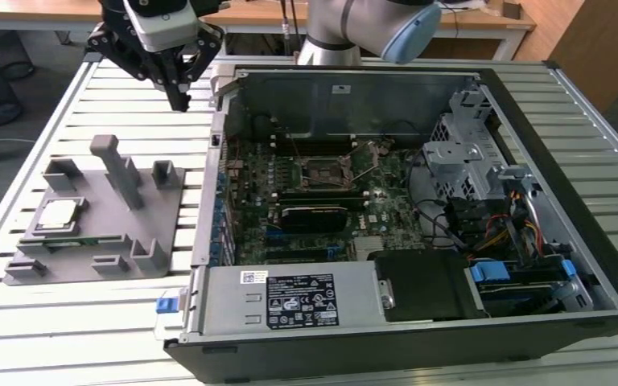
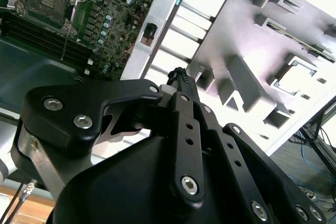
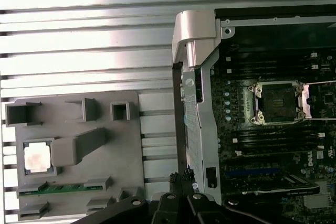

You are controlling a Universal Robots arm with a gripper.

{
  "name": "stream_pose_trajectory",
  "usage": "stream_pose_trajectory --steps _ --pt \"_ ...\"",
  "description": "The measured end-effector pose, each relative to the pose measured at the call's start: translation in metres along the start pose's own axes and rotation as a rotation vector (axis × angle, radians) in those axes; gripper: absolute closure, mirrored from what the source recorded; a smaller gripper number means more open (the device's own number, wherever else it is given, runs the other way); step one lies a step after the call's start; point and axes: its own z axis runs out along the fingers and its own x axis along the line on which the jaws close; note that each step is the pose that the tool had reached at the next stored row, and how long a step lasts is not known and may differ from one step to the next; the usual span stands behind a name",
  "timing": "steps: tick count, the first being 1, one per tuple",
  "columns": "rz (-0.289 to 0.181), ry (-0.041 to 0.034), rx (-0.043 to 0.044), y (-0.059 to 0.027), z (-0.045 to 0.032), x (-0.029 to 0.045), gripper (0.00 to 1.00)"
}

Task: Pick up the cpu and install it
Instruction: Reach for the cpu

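The cpu [image 1: 57, 213] is a small square chip with a silvery top, lying flat in a pocket of the grey fixture tray [image 1: 105, 241] on the exterior view's left. Both wrist views show the cpu [image 2: 291, 80] [image 3: 38, 157] in its pocket. My gripper [image 1: 180, 98] hangs above the slatted table beyond the tray, beside the computer case's corner, well apart from the cpu. Its black fingertips [image 2: 180, 74] meet at a point with nothing between them. The motherboard's cpu socket [image 1: 325, 170] [image 3: 278, 102] stands open, its latch lever raised.
The open computer case [image 1: 341, 84] holds the motherboard, drive bays, cables and a power supply [image 1: 287, 299]. A green memory stick [image 3: 58, 188] lies in a tray slot near the cpu. Upright posts [image 1: 116, 165] rise from the tray. The slatted table [image 1: 126, 104] runs around both.
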Motion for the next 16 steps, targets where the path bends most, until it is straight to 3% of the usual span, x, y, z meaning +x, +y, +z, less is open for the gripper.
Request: stream_pose_trajectory --steps 16 --pt "0.0 0.0 0.0 -0.0015 0.0006 0.0199 0.89"
